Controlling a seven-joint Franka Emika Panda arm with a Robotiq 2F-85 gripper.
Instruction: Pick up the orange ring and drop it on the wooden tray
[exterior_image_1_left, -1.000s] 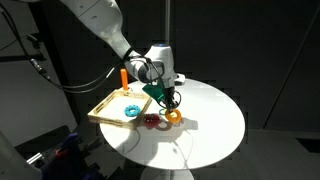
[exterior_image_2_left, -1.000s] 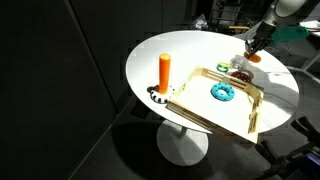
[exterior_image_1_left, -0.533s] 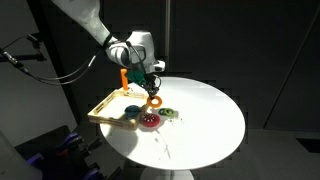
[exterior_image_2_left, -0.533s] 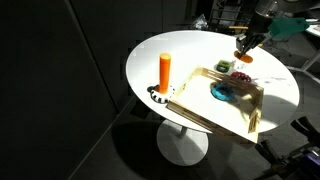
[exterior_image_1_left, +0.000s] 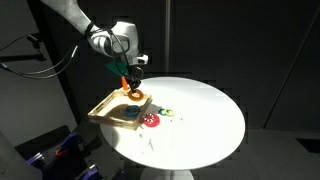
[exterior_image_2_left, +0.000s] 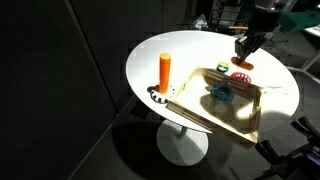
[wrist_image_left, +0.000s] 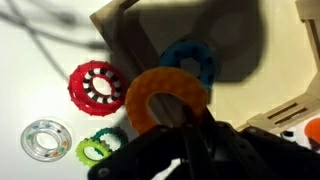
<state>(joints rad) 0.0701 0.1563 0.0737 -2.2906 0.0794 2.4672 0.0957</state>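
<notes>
My gripper (exterior_image_1_left: 132, 90) is shut on the orange ring (exterior_image_1_left: 137, 98) and holds it in the air over the near-right edge of the wooden tray (exterior_image_1_left: 108, 106). In the wrist view the orange ring (wrist_image_left: 150, 95) sits in the fingertips (wrist_image_left: 180, 128), with the wooden tray (wrist_image_left: 235, 40) below it. In an exterior view the gripper (exterior_image_2_left: 243, 58) hangs with the orange ring (exterior_image_2_left: 243, 65) above the far side of the tray (exterior_image_2_left: 205, 110).
A blue ring (wrist_image_left: 190, 60) lies on the tray. On the white round table (exterior_image_1_left: 205, 120) beside the tray lie a red-pink ring (wrist_image_left: 96, 86), a green ring (wrist_image_left: 97, 148) and a clear ring (wrist_image_left: 46, 140). An upright orange peg (exterior_image_2_left: 165, 72) stands beside the tray.
The gripper lifted the orange ring off the table beside the red-pink ring and carried it up and across to above the tray's edge.
</notes>
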